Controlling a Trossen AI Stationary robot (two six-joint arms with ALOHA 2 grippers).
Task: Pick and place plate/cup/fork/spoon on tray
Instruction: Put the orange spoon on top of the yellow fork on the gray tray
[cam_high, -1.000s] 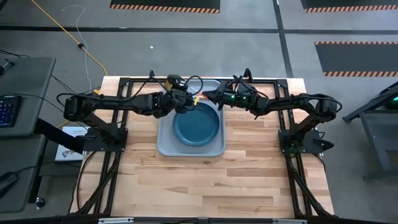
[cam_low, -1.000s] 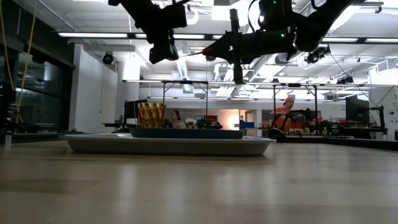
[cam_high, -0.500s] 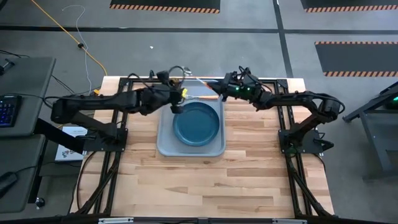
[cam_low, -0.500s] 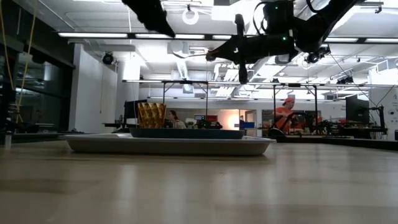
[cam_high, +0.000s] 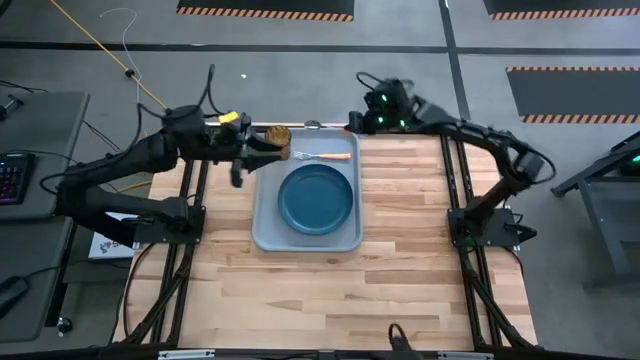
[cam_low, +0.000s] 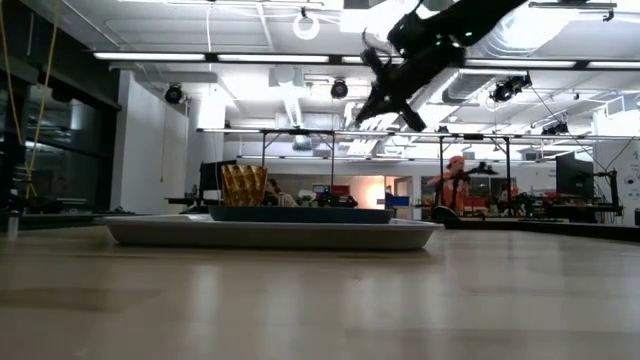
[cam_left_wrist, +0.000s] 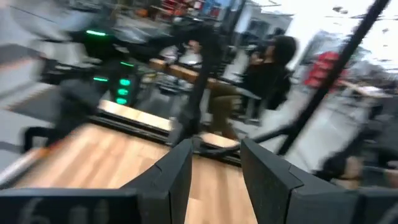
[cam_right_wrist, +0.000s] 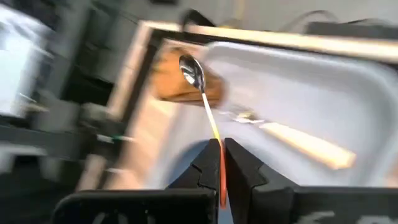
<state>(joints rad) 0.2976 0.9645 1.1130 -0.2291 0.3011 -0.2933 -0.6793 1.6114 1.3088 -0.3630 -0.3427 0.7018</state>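
The grey-blue tray (cam_high: 262, 232) lies mid-table and holds the dark blue plate (cam_high: 317, 197). The amber cup (cam_high: 277, 133) stands in its far left corner. The fork (cam_high: 325, 156) lies on the tray floor beyond the plate, and shows in the right wrist view (cam_right_wrist: 298, 140). My right gripper (cam_high: 358, 122) is high over the table's far edge, shut on the red-handled spoon (cam_right_wrist: 202, 93). My left gripper (cam_high: 283, 152) is open and empty high above the tray's far left corner, well above the cup. The low view shows the cup (cam_low: 243, 185), plate (cam_low: 300, 213) and tray (cam_low: 270, 233). My right gripper pinches the spoon's red handle (cam_right_wrist: 216, 149) between its two fingers. The spoon runs along the fingers and sticks out past their tips, with its metal bowl (cam_right_wrist: 193, 71) farthest out. It is lifted clear, above the tray.
Bare wooden table (cam_high: 330, 290) stretches from the tray to the near edge. Black frame rails (cam_high: 185, 250) run along both sides. People sit at benches in the room behind (cam_low: 460, 180).
My left gripper has drawn back from over the tray's far end toward the table's left edge and has left the low view. My right gripper has gone toward the far edge, carrying the spoon. The fork now lies uncovered on the tray.
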